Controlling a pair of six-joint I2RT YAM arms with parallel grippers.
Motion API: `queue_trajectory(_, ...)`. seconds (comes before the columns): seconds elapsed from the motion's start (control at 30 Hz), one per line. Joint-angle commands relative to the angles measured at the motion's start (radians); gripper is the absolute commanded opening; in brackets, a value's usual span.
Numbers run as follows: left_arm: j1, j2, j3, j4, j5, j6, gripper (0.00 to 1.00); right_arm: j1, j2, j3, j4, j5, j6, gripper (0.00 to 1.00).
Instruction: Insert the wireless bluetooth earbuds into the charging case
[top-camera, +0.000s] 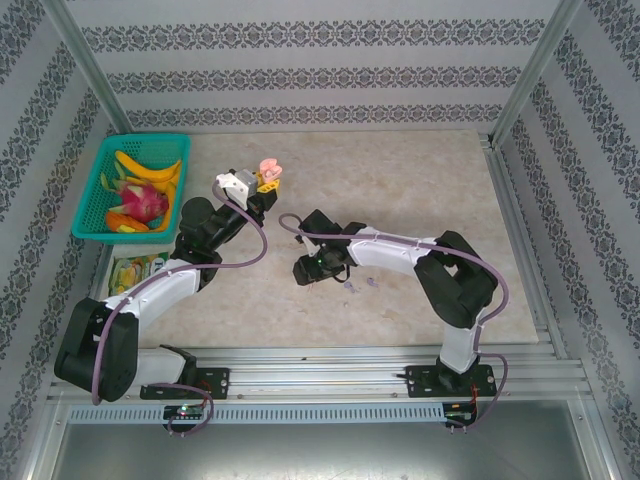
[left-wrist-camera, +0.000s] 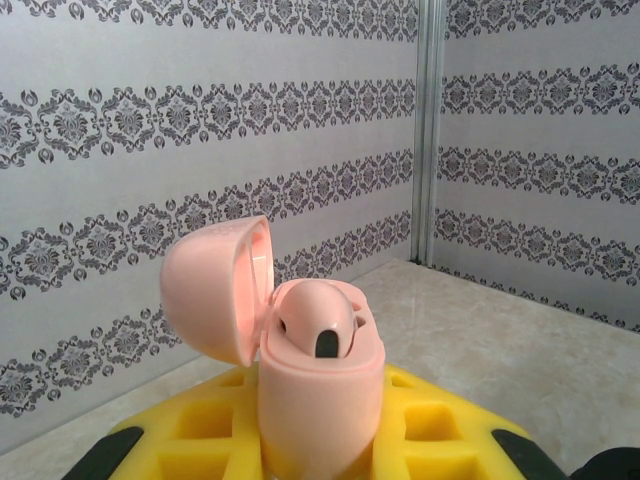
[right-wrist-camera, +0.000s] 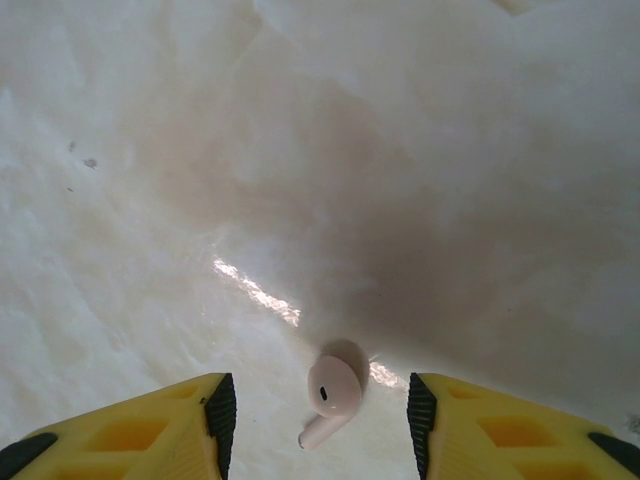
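light: bright, even | glare: streak on table (right-wrist-camera: 255, 292) | shadow: soft, dark patch | focus: sharp

Well left of the left jaws, a teal basket (top-camera: 150, 138) with bananas (top-camera: 148, 168) and a pink dragon fruit (top-camera: 138, 197); left and nearer, a printed packet (top-camera: 135, 270) flat on the marbled bench (top-camera: 400, 180)

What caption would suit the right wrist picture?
Open yellow jaws straddle a pale pink earbud lying on the marbled table.
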Motion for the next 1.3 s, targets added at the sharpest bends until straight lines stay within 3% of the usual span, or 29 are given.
queue_trajectory(0.0,0.009,-0.011,0.005,0.014,0.001,-0.019,0.0,0.008,0.027,0.032,-0.059,0.011,-0.056,0.5)
queue_trajectory(0.93,0.009,-0.019,0.001,0.015,0.0,-0.026,0.0,0.113,0.131,0.14,-0.193,0.244,-0.025,0.37)
queue_trajectory(1.27,0.008,-0.016,0.003,0.019,0.002,-0.031,0.0,0.111,0.12,0.15,-0.218,0.289,-0.035,0.25)
